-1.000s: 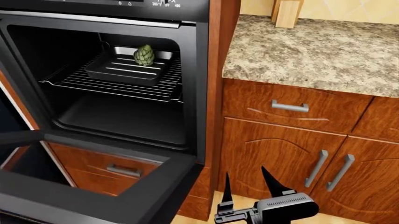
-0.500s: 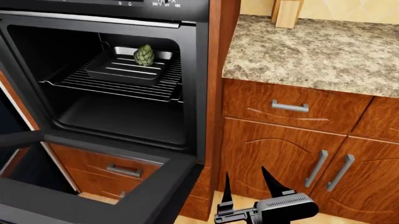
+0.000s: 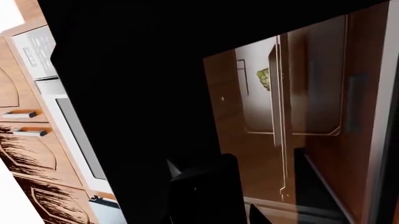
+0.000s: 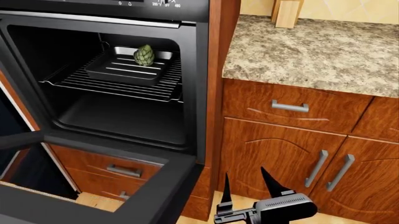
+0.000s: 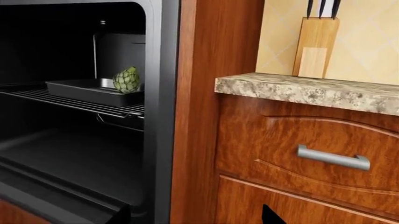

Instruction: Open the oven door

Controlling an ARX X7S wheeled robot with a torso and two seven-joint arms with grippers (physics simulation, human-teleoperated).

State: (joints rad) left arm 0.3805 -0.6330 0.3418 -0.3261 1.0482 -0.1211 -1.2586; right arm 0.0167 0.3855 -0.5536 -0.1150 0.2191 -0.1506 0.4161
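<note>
Black oven door (image 4: 156, 186) — swung down, near-flat.

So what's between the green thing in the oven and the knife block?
In the right wrist view, the oven's black frame and a brown wooden cabinet panel stand between the artichoke in its tray and the knife block on the counter.

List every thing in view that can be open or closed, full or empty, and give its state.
oven door: open, swung down nearly flat.
baking tray: on the rack, holds one artichoke.
drawer: closed.
cabinet doors: closed.
knife block: upright, holds knives.
right gripper: jaws open, empty.
left gripper: state cannot be told.
</note>
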